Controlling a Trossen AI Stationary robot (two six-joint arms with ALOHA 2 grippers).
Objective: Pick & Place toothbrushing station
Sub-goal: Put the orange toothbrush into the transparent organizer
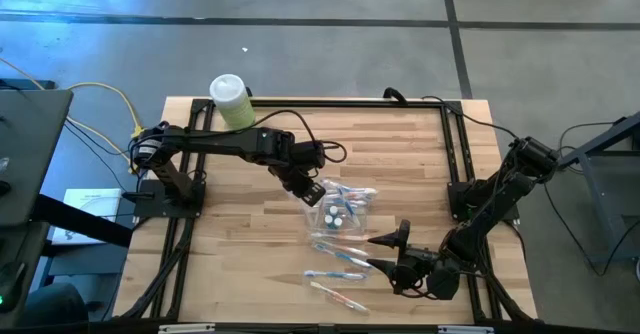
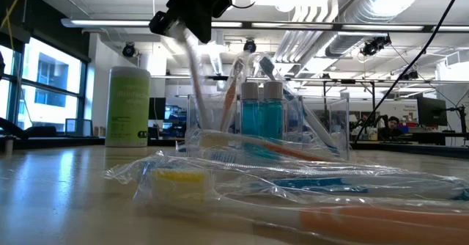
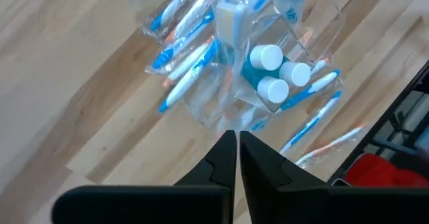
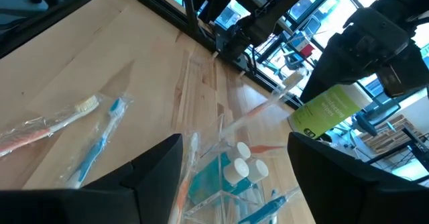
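Note:
The toothbrushing station's clear holder [image 1: 345, 206] stands mid-table with white-capped blue tubes [image 3: 271, 66] and wrapped toothbrushes in it. My left gripper [image 1: 308, 189] hangs above the holder's far left side, shut and empty near a wrapped toothbrush [image 2: 194, 76] whose lower end is down in the holder. More wrapped blue and orange toothbrushes [image 1: 338, 272] lie flat on the table nearer the front edge. My right gripper [image 1: 385, 254] stands open at the front right. It points toward the holder and nothing is between its fingers. My left gripper holds nothing between its two fingers. The fingers come steeply from above. The toothbrush [image 4: 268, 103] slants apart from them, its lower end inside the holder among the other brushes.
A pale green white-capped bottle [image 1: 232, 102] stands at the table's far left corner. A black frame [image 1: 455, 144] borders the table top. Bare wood lies at the left and near-left of the table.

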